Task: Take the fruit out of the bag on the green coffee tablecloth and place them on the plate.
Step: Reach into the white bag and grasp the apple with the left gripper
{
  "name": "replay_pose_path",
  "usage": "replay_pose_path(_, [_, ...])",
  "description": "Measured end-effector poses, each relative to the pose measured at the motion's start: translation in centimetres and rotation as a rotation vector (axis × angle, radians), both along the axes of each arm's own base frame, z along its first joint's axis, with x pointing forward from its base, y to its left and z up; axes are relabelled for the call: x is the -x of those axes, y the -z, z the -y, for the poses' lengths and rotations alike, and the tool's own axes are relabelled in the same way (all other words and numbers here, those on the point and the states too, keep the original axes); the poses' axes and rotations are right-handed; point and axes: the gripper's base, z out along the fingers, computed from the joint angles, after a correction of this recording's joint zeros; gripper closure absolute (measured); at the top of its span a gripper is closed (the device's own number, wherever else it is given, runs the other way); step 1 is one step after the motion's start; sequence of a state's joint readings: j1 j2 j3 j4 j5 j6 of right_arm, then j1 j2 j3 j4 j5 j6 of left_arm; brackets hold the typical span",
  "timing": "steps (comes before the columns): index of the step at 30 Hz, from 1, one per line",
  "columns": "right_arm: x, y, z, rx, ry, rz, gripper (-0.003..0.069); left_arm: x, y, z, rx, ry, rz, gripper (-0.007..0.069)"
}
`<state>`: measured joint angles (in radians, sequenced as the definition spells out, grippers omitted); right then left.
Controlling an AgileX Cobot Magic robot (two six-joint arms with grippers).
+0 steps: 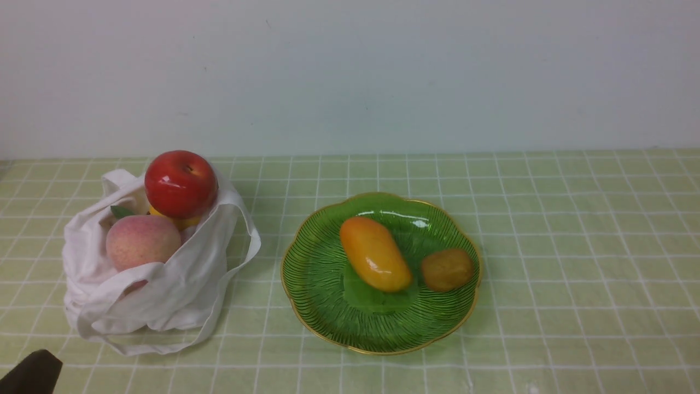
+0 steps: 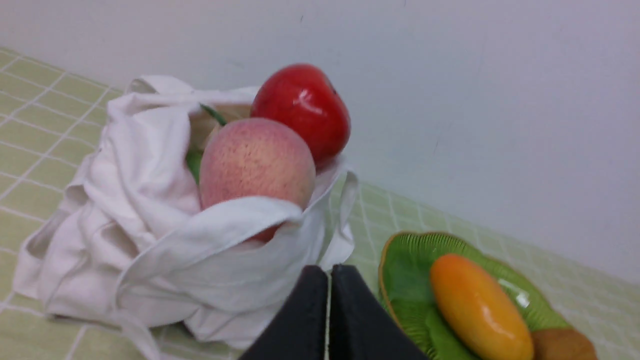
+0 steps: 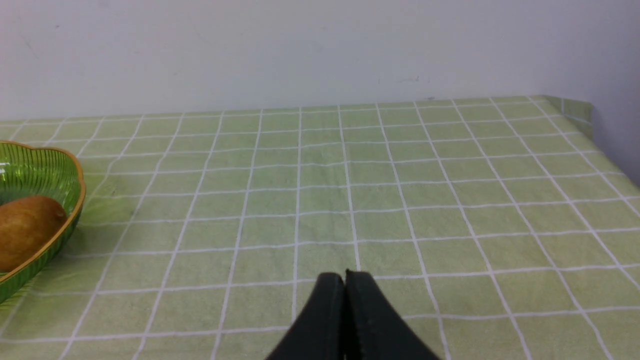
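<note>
Both the left gripper and the right gripper are pinched closed, empty. The bag, at nine o'clock from the plate, holds the apple perched high at the peach's one o'clock. Nudging the soft cloth could roll it off.

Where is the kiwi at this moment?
In the front view, the kiwi lies on the plate, at its right side, just right of the mango.

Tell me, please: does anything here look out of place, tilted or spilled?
Only the red apple stands out: it perches on a yellow piece, above the rim of the slumped bag, and might roll off. Nothing is spilled; the mango and kiwi lie inside the plate.
</note>
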<state>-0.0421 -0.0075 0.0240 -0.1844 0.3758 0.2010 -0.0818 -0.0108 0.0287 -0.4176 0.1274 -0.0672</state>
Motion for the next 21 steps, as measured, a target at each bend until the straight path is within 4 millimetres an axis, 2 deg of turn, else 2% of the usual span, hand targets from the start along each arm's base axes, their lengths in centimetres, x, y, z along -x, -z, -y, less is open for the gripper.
replay_pose_path(6, [0.0,0.0,0.0,0.000,0.000,0.000,0.0673,0.2,-2.7,-1.4,0.140,-0.141,0.282,0.0632])
replay_pose_path(7, [0.0,0.0,0.0,0.000,0.000,0.000,0.0673,0.6,-4.3,-1.9,0.176,-0.184,0.390,0.0632])
replay_pose_path(8, [0.0,0.0,0.0,0.000,0.000,0.000,0.0673,0.7,-4.8,-1.9,0.182,-0.187,0.409,0.0632])
replay_pose_path(10, [0.0,0.0,0.0,0.000,0.000,0.000,0.0673,1.4,-7.1,-2.1,0.188,-0.190,0.484,0.0632])
replay_pose_path(11, [0.0,0.0,0.0,0.000,0.000,0.000,0.0673,1.9,-9.9,-2.0,0.163,-0.180,0.526,0.0632])
replay_pose_path(12, [0.0,0.0,0.0,0.000,0.000,0.000,0.0673,2.0,-11.5,-1.8,0.134,-0.166,0.523,0.0632])
replay_pose_path(13, [0.0,0.0,0.0,0.000,0.000,0.000,0.0673,1.8,-13.0,-1.6,0.105,-0.147,0.504,0.0632])
replay_pose_path(14, [0.0,0.0,0.0,0.000,0.000,0.000,0.0673,1.8,-12.9,-1.5,0.097,-0.142,0.494,0.0632])
replay_pose_path(16, [0.0,0.0,0.0,0.000,0.000,0.000,0.0673,-0.3,-16.0,-0.2,-0.025,-0.026,0.303,0.0632])
replay_pose_path(17, [0.0,0.0,0.0,0.000,0.000,0.000,0.0673,-1.1,-16.9,0.3,-0.062,0.015,0.239,0.0632])
replay_pose_path(18, [0.0,0.0,0.0,0.000,0.000,0.000,0.0673,-1.7,-16.8,0.5,-0.082,0.037,0.188,0.0632])
replay_pose_path(19, [0.0,0.0,0.0,0.000,0.000,0.000,0.0673,-3.9,-17.5,1.3,-0.157,0.113,0.041,0.0632])
replay_pose_path(20, [0.0,0.0,0.0,0.000,0.000,0.000,0.0673,-4.8,-17.4,1.6,-0.202,0.153,-0.035,0.0632])
replay_pose_path(21, [0.0,0.0,0.0,0.000,0.000,0.000,0.0673,-6.6,-17.3,2.1,-0.263,0.211,-0.154,0.0632])
